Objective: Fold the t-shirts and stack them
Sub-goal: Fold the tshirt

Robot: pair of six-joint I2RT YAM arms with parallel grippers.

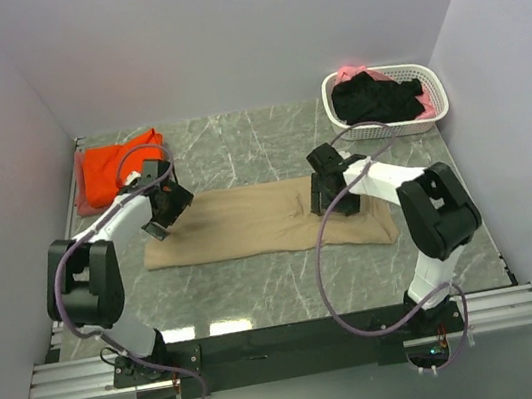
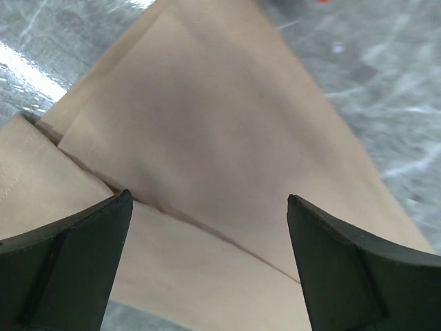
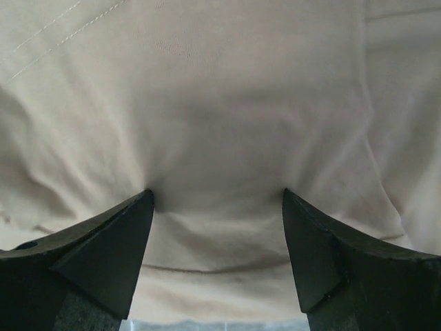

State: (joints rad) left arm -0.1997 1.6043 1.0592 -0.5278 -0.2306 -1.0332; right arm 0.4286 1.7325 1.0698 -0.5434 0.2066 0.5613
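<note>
**With the lengthwise fold laid, the crosswise fold is pending**

As the tan t-shirt (image 1: 259, 219) lies flat at the middle of the table (image 1: 238, 153), already narrowed into a long band, the step in hand is judged to be the change-over between the lengthwise fold and the crosswise fold.

**End effectors.** The left gripper (image 1: 164, 224) is positioned over the band's left end with its jaws spread wide; nothing is held between them. The right gripper (image 1: 330, 199) is set down right of the band's middle, jaws likewise apart. In the right wrist view the cloth is seen puckered at both fingertips (image 3: 138, 207), so contact is indicated, but no fabric is pinched.

**Orientation.** The long axis runs left to right across the table, with the right end lying slightly nearer the arm bases. Overlapped layers with a slanting edge are shown at the left end in the left wrist view. Which end carries the collar cannot be determined.

**Next move.** One end is to be gripped through all layers, lifted and carried over the other, edges aligned. Stacking is not yet started: the orange t-shirt (image 1: 120, 172) lies at the back left, and the black (image 1: 377, 99) and pink (image 1: 355, 71) shirts remain in the basket (image 1: 440, 96).
</note>
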